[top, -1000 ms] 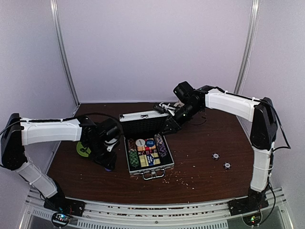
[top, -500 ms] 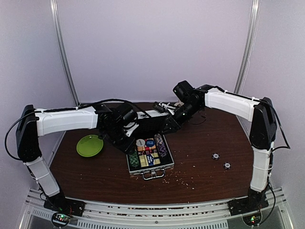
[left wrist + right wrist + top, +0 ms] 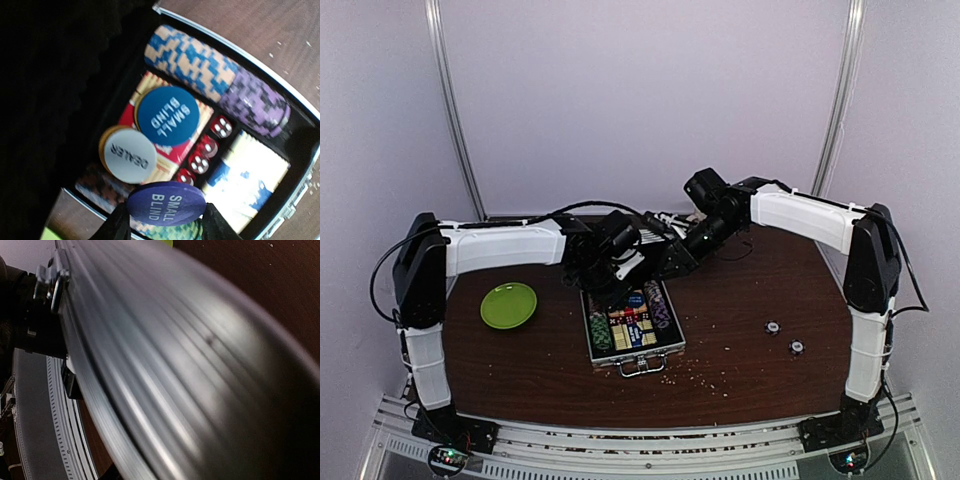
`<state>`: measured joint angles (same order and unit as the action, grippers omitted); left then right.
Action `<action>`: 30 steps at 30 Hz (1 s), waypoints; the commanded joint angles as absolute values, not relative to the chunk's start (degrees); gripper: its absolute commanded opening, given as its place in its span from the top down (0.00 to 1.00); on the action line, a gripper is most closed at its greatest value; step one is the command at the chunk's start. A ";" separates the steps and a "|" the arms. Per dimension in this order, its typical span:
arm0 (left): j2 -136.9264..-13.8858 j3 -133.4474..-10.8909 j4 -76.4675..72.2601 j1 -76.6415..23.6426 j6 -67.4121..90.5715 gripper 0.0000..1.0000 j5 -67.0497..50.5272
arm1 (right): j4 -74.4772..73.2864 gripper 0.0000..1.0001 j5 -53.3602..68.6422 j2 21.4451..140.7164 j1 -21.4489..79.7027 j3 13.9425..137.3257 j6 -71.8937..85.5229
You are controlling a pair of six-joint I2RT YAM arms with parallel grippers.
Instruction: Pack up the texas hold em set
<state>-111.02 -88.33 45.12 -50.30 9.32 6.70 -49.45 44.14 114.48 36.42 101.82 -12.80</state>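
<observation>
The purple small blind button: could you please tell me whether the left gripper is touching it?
Touching. The left wrist view shows the purple button pinched between both fingers of the left gripper, above the open case.

Ribbed metal briefcase (image 3: 150,340), wood-look table (image 3: 750,365)

The dark brown wooden table (image 3: 750,350) has a flat round green plate (image 3: 508,305) lying toward its left side, apart from everything else. Near the middle, the small silver aluminium briefcase (image 3: 620,358) lies open, its tray flat on the wood and its handle facing the front edge. Well off to the right, two small round pieces (image 3: 773,327) lie near each other; they are too small to tell whether chips or buttons. Pale crumbs (image 3: 705,378) speckle the wood just right of the handle.
</observation>
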 commanded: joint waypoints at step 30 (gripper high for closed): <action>-121.53 -96.59 47.54 -48.80 6.60 0.43 13.57 | -51.68 0.61 43.24 116.89 35.52 101.76 -11.18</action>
